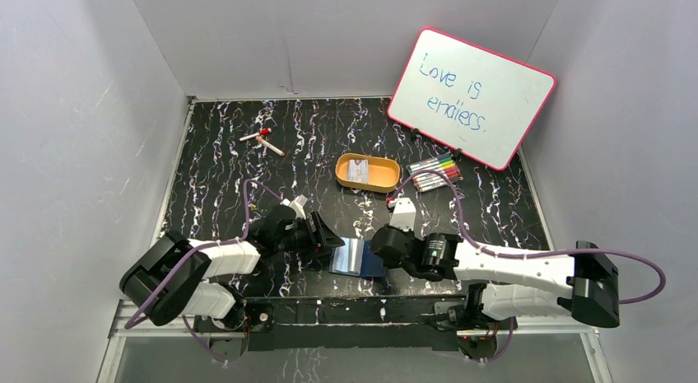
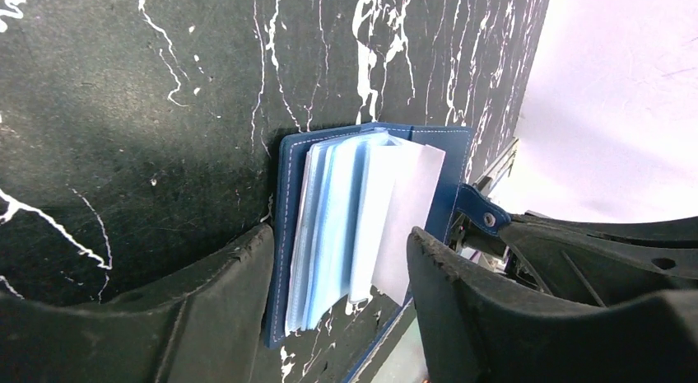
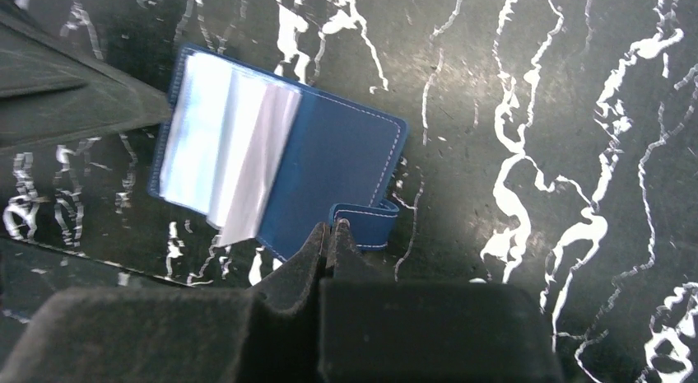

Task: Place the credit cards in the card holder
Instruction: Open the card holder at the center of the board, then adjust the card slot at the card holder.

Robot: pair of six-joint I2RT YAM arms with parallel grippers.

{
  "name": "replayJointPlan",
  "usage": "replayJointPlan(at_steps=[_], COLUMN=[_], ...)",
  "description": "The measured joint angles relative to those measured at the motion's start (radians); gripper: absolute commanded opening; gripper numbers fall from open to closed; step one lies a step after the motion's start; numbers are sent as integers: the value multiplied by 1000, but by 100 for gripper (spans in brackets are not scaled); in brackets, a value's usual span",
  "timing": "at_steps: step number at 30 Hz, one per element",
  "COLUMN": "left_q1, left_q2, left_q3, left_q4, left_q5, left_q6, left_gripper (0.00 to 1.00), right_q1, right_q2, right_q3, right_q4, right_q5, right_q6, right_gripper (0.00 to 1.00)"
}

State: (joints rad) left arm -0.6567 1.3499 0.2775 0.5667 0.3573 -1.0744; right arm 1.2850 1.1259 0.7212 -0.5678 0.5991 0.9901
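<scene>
The navy card holder (image 1: 368,260) lies open near the table's front edge, its clear sleeves fanned up (image 2: 354,226). My left gripper (image 2: 337,263) is open and straddles it, with one finger (image 2: 206,301) at the edge of the left cover. My right gripper (image 3: 333,232) is shut on the holder's snap tab (image 3: 368,221), and this also shows in the left wrist view (image 2: 481,210). The pale credit cards (image 1: 358,170) lie in the orange oval tray (image 1: 387,182) further back. Neither gripper holds a card.
A pink-framed whiteboard (image 1: 471,97) leans at the back right with a set of coloured markers (image 1: 435,172) in front of it. Two red-and-white pens (image 1: 262,141) lie at the back left. White walls enclose the table on three sides.
</scene>
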Motion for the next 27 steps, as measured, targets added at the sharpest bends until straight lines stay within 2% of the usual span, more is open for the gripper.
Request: replayJointPlan(at_steps=[6,12,15,18,22,24,27], left_q1=[-2,-2,-2,-2,-2,-4,-13], left_q2=[-5,-18,-99,-261,-410,-391,-249], left_q3=[0,-5,-14,-23,-17,-6,16], left_q4=[2,-6,-87,-196,-229,-206,-143], left_q5=[3,-2,-44,-105,-137,-125,-82], left_q6=[8,8,12,20,24,22,16], left_gripper=[60,58,59,60,57,51,47], right_q1=[-13,-13,-13,-13,-15,-16,-17], right_q2=[-85,-64,-39,-27,-27,-28,-35], right_q3=[-24,14,31,34,34,31,9], right_q4=[106,160,176,179,176,177,177], right_q5=[-44,-74,-80,-80,-75,-74,-74], right_q6=[-92,-175,-190,-197,-189,-180,-167], right_gripper=[0,0,0,0,0,0,0])
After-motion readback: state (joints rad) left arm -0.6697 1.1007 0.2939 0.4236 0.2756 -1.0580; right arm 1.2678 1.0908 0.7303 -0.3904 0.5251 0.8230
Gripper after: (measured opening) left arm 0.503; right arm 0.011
